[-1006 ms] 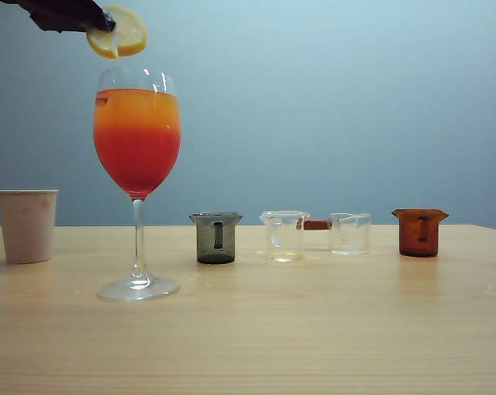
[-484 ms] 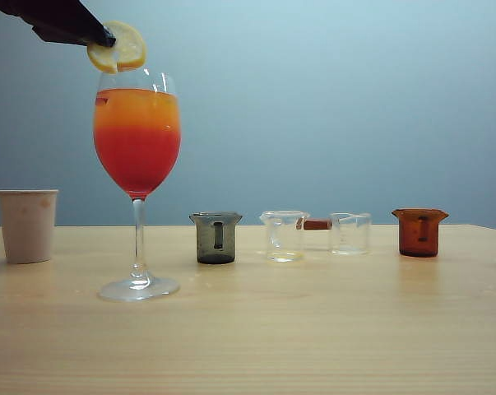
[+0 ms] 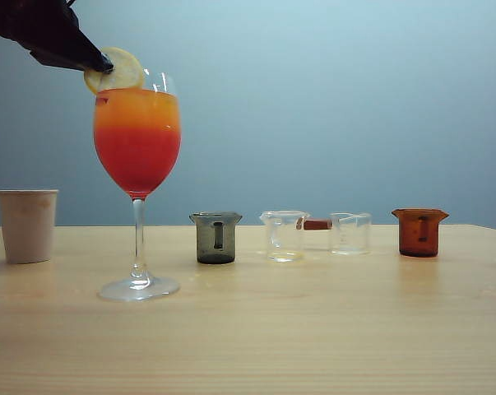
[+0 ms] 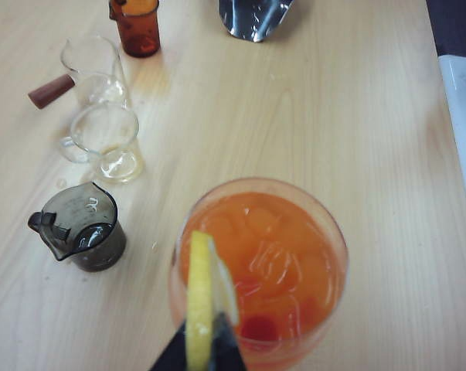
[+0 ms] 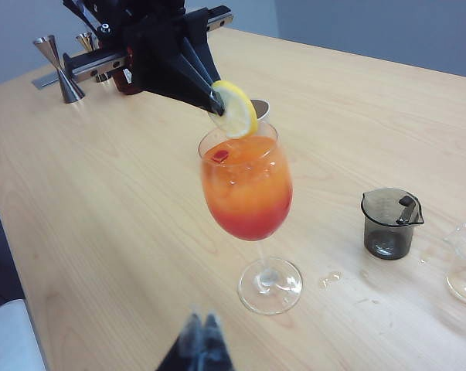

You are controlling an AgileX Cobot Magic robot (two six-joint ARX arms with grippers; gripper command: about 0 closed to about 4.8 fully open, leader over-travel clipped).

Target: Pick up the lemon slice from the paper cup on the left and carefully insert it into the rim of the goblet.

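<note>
The goblet point(image 3: 137, 140) holds an orange-over-red drink and stands at the left of the table. My left gripper point(image 3: 106, 62) reaches in from the upper left, shut on the lemon slice point(image 3: 116, 72). The slice stands on edge, its lower edge down at the left side of the rim. The left wrist view shows the lemon slice point(image 4: 200, 301) pinched between the dark fingers of the left gripper point(image 4: 205, 344), over the goblet's rim point(image 4: 337, 232). The paper cup point(image 3: 27, 225) stands further left. My right gripper point(image 5: 203, 318) hovers shut and empty, short of the goblet's foot point(image 5: 270, 284).
Right of the goblet stand, in a row, a dark grey measuring cup point(image 3: 216, 237), two clear beakers point(image 3: 284, 235) point(image 3: 350, 233) and an amber measuring cup point(image 3: 419, 231). Metal jiggers point(image 5: 62, 73) stand near a far table edge.
My left gripper has come down with the lemon slice, from just above the goblet to its rim. The right gripper has not moved.
</note>
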